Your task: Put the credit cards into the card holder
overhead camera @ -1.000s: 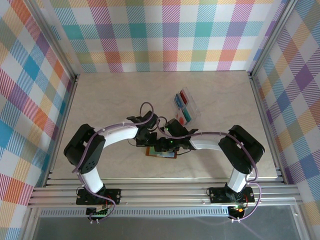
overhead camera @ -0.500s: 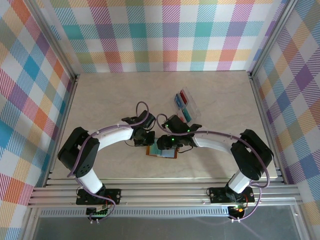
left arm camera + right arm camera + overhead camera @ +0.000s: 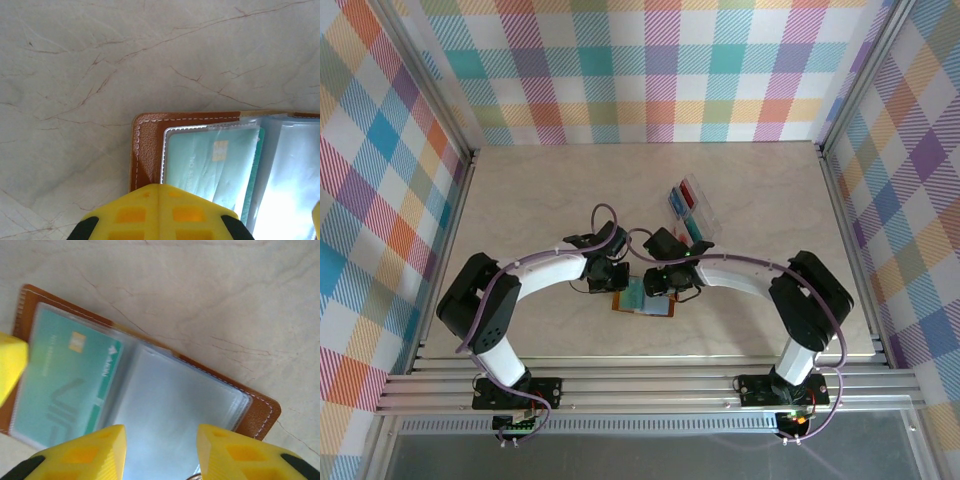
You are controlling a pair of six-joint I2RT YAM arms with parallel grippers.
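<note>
The card holder (image 3: pixel 658 309) lies open on the table between both arms, brown leather (image 3: pixel 145 150) with clear pockets (image 3: pixel 175 405). A teal-green credit card (image 3: pixel 212 160) sits inside its left pocket (image 3: pixel 60 385). My left gripper (image 3: pixel 159 187) is shut, its yellow tips resting at the holder's left edge beside that card. My right gripper (image 3: pixel 160 440) hangs open just over the empty right-hand pockets, with nothing between its fingers (image 3: pixel 100 450). Red and blue credit cards (image 3: pixel 688 197) lie in the clear tray behind.
The clear plastic tray (image 3: pixel 705 222) stands just behind the right gripper. The marble tabletop (image 3: pixel 540 190) stretches bare to the left and back. Plaid walls and aluminium rails close in all sides.
Both arms shifted over the card holder: the left elbow swung out and down, and the right wrist slid right and back. The teal card shows more plainly from above.
</note>
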